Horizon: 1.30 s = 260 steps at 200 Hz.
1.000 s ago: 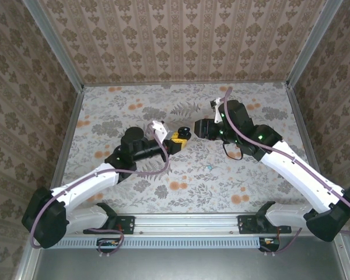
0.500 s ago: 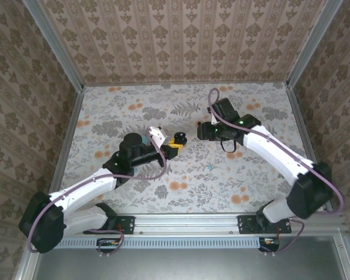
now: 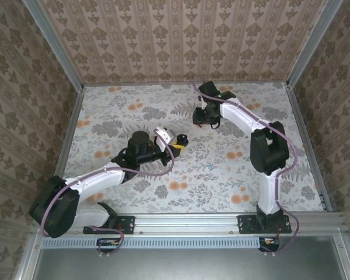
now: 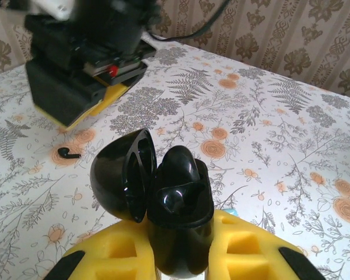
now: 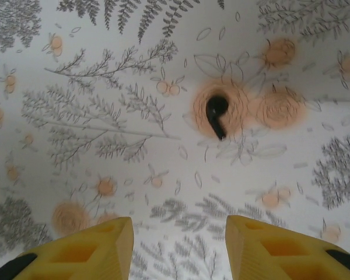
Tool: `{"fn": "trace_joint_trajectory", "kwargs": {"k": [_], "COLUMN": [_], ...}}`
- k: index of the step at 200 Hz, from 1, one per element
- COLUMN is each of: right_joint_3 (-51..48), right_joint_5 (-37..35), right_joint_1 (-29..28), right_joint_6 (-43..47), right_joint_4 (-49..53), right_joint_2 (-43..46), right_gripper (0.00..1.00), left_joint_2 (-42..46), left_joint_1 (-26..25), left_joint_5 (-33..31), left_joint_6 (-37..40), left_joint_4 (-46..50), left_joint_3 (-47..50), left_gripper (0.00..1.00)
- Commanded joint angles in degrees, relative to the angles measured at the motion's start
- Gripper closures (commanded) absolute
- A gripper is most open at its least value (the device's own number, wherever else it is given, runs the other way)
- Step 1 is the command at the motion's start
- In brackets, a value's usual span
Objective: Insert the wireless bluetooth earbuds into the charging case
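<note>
My left gripper [image 4: 175,254] is shut on the charging case [image 4: 175,192], which looks glossy black here. It stands upright between the yellow fingers with its lid [image 4: 121,175] swung open to the left. From above, the case [image 3: 181,139] sits at the tip of the left gripper [image 3: 175,143], mid table. One black earbud [image 5: 216,114] lies on an orange flower of the cloth, ahead of my right gripper [image 5: 179,230], which hangs open above the table with nothing between its fingers. The same earbud [image 4: 69,154] also shows below the right gripper [image 4: 81,76] in the left wrist view.
The floral tablecloth [image 3: 134,192] is walled in by patterned panels on three sides. The right gripper [image 3: 200,116] is far out toward the back wall, its arm stretched along the right half. A tiny turquoise speck [image 3: 209,168] lies on the cloth right of centre.
The right arm has swung away from the left gripper toward the back of the table, and its jaws have narrowed slightly. The left gripper still holds the case and has barely shifted.
</note>
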<state>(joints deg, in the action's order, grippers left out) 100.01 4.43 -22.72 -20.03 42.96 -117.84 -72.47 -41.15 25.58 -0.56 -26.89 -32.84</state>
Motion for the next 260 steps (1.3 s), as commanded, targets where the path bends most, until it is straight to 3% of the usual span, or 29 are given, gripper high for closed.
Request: {"fn": "trace_joint_trajectory", "kwargs": {"k": [1,165,212,260], "right_joint_3": [6.2,28.6,25.9,14.2], "right_joint_5": [-1.3,-2.2,-1.0,-0.4], "right_joint_1": [0.2,2.4,1.5,0.8], "right_joint_6": [3.1,5.1,4.2,1.9], "right_joint_4": [6.2,14.3,13.8,9.2], "right_joint_2": [-4.7,-26.4,-25.4,-19.4], "right_gripper": [0.54,0.56,0.66,0.74], "left_joint_2": [-1.0,-11.1,-9.8,-9.2], "left_joint_1": [0.5,3.2,3.5,3.4], "left_joint_5": [-1.2,2.1,1.5,2.1], "left_joint_6": [3.0,-1.0,-0.6,-2.2], "left_joint_4": [-4.4,-15.6,-14.7,-14.9], "left_joint_3": [-1.4,-2.1,-1.2,-1.1], "left_gripper": [1.0,1.0,1.0,1.0]}}
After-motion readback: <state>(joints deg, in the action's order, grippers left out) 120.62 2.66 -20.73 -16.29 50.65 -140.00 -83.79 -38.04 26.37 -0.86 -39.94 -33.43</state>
